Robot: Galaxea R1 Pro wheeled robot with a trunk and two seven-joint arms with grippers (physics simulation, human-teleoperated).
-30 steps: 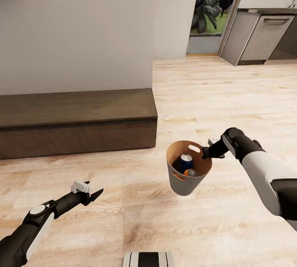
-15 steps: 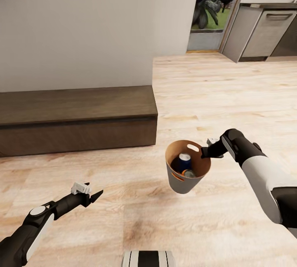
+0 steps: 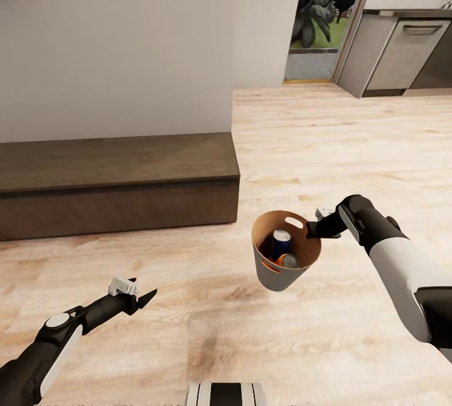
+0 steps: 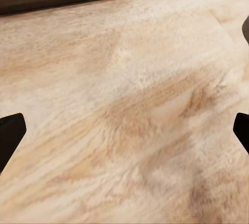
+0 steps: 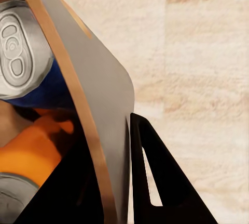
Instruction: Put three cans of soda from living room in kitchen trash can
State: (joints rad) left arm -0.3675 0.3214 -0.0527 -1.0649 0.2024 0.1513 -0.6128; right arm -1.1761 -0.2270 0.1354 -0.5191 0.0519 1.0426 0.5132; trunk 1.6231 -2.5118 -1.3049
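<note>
Bin point(image 3: 276, 274) with cans point(image 3: 282, 244) hangs from right gripper point(image 3: 312, 229).

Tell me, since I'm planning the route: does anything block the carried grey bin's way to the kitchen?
Nothing visible: bare wooden floor runs from the grey tapered bin, held by the right gripper, to the steel-grey kitchen units.

Light wood-plank floor point(image 3: 326, 136) being seen throughout, long dark wooden bench point(image 3: 119, 183) being supported directly on it against the white wall point(image 3: 138, 42).
</note>
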